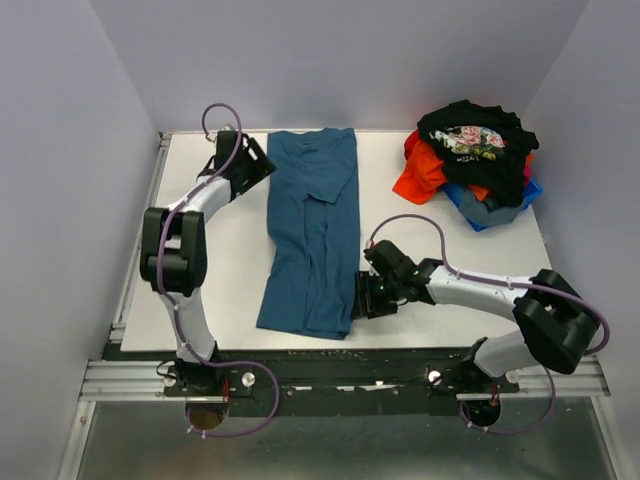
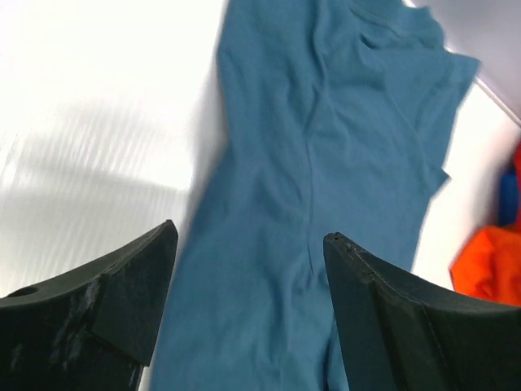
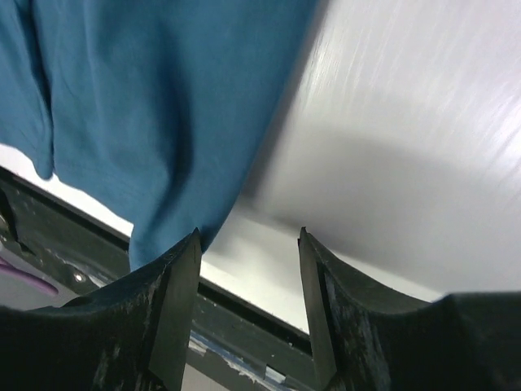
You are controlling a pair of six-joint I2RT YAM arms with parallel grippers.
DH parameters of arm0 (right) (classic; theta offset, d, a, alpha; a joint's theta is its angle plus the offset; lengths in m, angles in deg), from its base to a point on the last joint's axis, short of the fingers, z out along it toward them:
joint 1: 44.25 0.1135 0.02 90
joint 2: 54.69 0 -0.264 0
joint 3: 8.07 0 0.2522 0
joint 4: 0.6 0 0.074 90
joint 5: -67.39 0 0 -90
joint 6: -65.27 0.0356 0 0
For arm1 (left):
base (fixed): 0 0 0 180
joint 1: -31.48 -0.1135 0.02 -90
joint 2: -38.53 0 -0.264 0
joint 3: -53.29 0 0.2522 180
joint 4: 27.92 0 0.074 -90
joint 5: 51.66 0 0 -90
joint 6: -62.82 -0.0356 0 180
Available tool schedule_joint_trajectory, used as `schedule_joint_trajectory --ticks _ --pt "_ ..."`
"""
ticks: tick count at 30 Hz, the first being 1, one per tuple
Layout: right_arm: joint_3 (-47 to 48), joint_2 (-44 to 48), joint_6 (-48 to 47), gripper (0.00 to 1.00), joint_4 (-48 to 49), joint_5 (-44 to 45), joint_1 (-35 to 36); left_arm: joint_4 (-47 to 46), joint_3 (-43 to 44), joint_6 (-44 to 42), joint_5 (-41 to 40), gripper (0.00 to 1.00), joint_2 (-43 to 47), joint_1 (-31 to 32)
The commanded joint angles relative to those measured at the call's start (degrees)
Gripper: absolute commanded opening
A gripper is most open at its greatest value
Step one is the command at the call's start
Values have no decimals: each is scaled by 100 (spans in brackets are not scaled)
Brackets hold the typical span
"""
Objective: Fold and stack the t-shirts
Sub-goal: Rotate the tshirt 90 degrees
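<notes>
A teal-blue t-shirt (image 1: 310, 235) lies folded into a long strip down the middle of the table. My left gripper (image 1: 262, 165) hovers at the shirt's far left corner. In the left wrist view it (image 2: 248, 236) stands open, with the teal cloth (image 2: 326, 147) lying loose under the gap. My right gripper (image 1: 363, 298) sits at the shirt's near right edge. In the right wrist view it (image 3: 248, 236) is open with nothing in it, the teal hem (image 3: 163, 106) just beside its left finger. Black floral (image 1: 475, 138) and orange-red (image 1: 425, 170) t-shirts are heaped on a bright blue bin at the back right.
The table's near edge and a dark metal rail (image 3: 244, 314) run right under my right gripper. The orange-red shirt (image 2: 488, 261) shows at the right border of the left wrist view. Grey walls close in the table on three sides.
</notes>
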Motion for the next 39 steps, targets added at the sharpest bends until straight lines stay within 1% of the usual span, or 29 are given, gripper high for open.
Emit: schedule_joint_trajectory --ticks 1,3,5,10,13,16,20,25,29,32,33,34,36,37,38,39 --pt "-359 146 283 59 197 -152 308 252 -1293 -219 287 85 1492 267" --pt "-491 286 354 59 215 -117 362 479 -1873 -237 -19 85 2072 522" --pt "-579 567 406 59 171 -38 371 534 -2479 -185 -65 84 2661 628" --pt "-474 1358 565 60 -620 673 379 1113 -3710 61 -108 81 3927 883" --pt "-448 1701 547 61 -507 560 371 1560 -4309 307 -275 79 4543 1190" --pt "-290 1492 556 61 -383 332 379 2000 -4670 693 -600 77 5140 1594" --pt "-368 965 635 56 99 -81 414 2501 -5004 1160 -838 75 5853 1973" --pt "-640 543 872 52 863 -538 476 2845 -5382 1424 -856 72 6433 2052" --pt "-764 472 960 49 1146 -671 529 2933 -5725 1739 -935 68 6881 2061" --pt "-852 454 1039 43 1260 -688 581 2854 -6102 2056 -918 65 7285 2061" --pt "-904 437 1074 38 1295 -714 590 2854 -6182 2100 -891 65 7365 2061" --pt "-974 428 1083 33 1304 -732 608 2897 -6235 2127 -865 65 7409 2061" --pt "-1106 489 1145 12 1296 -715 608 3003 -6253 2145 -769 64 7419 2061" --pt "-1159 576 1162 5 1235 -654 599 3038 -6262 2145 -690 64 7410 2061" --pt "-1212 699 1154 1 1138 -566 599 3038 -6262 2127 -611 61 7401 2061" --pt "-1247 848 1163 1 1016 -487 608 3091 -6253 2118 -540 60 7401 2061"
